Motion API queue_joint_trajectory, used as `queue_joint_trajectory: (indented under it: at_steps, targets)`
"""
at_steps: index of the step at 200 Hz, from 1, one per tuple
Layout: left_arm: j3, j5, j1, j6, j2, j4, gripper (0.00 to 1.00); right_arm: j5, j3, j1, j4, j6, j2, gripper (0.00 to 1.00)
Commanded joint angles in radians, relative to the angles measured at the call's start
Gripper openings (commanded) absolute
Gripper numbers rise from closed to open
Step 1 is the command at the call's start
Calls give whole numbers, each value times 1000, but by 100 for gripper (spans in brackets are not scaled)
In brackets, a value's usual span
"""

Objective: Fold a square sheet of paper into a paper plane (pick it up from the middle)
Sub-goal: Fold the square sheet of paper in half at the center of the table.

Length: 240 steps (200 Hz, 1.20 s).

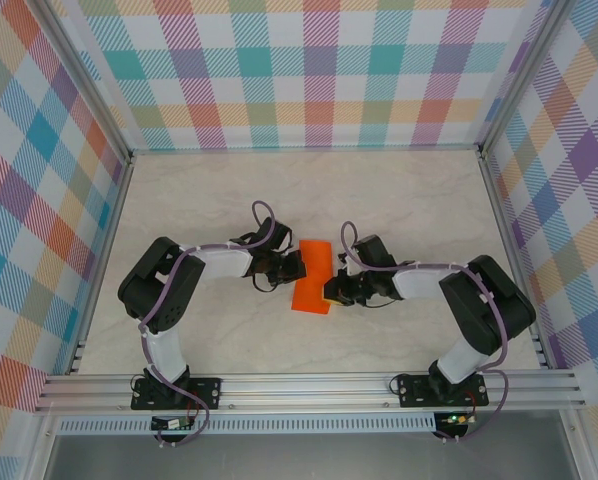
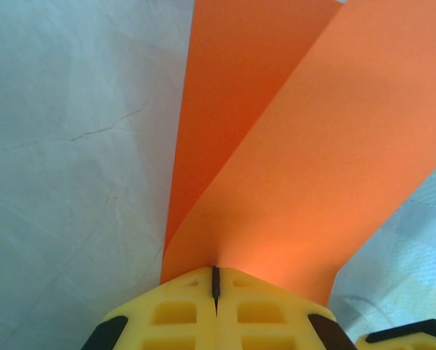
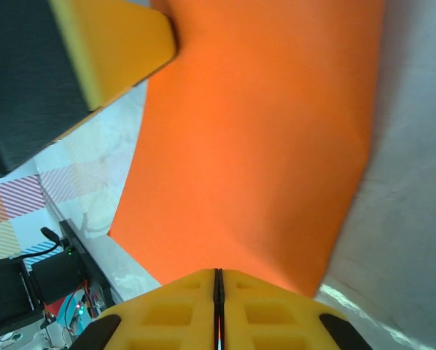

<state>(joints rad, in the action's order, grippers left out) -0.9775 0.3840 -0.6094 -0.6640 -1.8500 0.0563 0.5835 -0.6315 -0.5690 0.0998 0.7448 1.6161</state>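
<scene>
**A:** From the top camera, what's hard to see?

**B:** The fingertips. The left gripper (image 1: pixel 297 266) and right gripper (image 1: pixel 328 290) meet one folded orange paper (image 1: pixel 312 277) at mid-table (image 1: pixel 409 200), and their dark bodies cover the edges they touch. Its fold lines are too small to read there.

**A:** And the left wrist camera?

**B:** The two yellow fingers (image 2: pixel 178 313) are pressed together with only a thin seam between them, pinching the paper's near edge. I count two orange layers (image 2: pixel 291 182) fanning away from the pinch. The frame cuts off their far ends.

**A:** The right wrist camera?

**B:** Much the same: its own fingers (image 3: pixel 265 313) are closed to a seam on the paper's (image 3: pixel 254 131) near edge. The sheet rises curved off the table (image 3: pixel 415 182). One yellow finger of the left gripper (image 3: pixel 109 51) sits at the sheet's top corner, blurred and partly cropped, so I cannot tell the contact from here.
</scene>
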Motion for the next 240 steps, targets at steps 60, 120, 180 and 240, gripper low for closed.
queue_joint_trajectory:
  at_steps: [60, 120, 180, 240]
  targets:
    - [37, -31, -15, 17, -7, 77, 0, -14, 82, -20, 32, -20, 54, 10]
    - [34, -31, -15, 18, -12, 79, 0, 1, 46, -37, 6, -14, -38, 11]
    - [34, -33, -15, 18, -14, 79, 0, -2, 60, -55, 29, -15, 17, 10]
    - [34, -34, -15, 21, -12, 83, 0, -25, 76, -55, 13, -15, 15, 10]
